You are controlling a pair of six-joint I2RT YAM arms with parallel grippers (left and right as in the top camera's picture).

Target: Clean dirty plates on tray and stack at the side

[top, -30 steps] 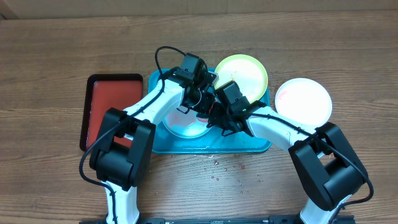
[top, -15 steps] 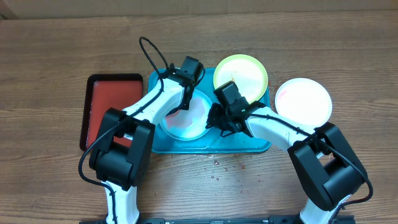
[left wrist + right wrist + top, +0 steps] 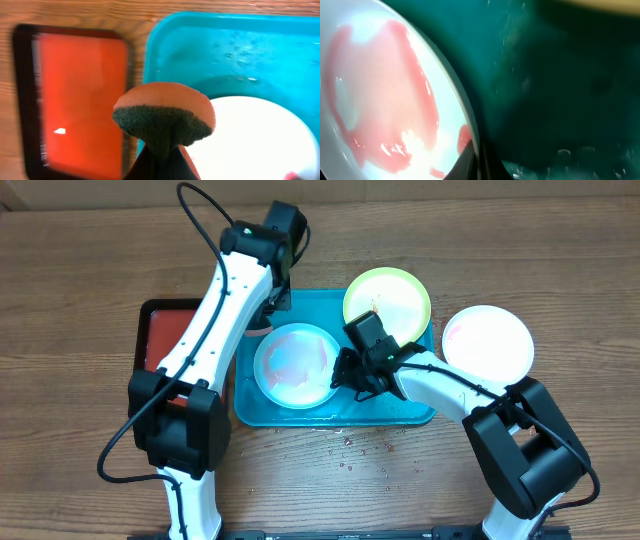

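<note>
Up toward the far edge of the counter [image 3: 560, 240], overhead view first: the left gripper [image 3: 272, 305] hangs over the far-left corner of the cyan tray [image 3: 400, 402], which sits about mid-counter. The mint-blue plate [image 3: 290, 365] lies in the tray's left half, smeared pink. The right gripper [image 3: 345, 375] is right at that plate's right rim. The yellow-green plate [image 3: 390, 295] overlaps the tray's far-right corner. The white plate [image 3: 490, 340] sits on bare wood toward the right edge, just beside the tray. That makes 3 plates. A red tray [image 3: 165, 340] lies toward the left edge, just beside the cyan one.

Left wrist view: the 2 fingers [image 3: 150, 170] are pinched narrow on a sponge [image 3: 165, 115], orange with a dark green scrub face. It's held over the tray's left rim, and the mint plate shows past it to the right.

Right wrist view: the fingertips [image 3: 487, 167] sit close together with the mint plate's rim running straight in between them, so it looks clamped on the rim. Red smears cover the plate beside them, and the tray floor has water droplets.
</note>
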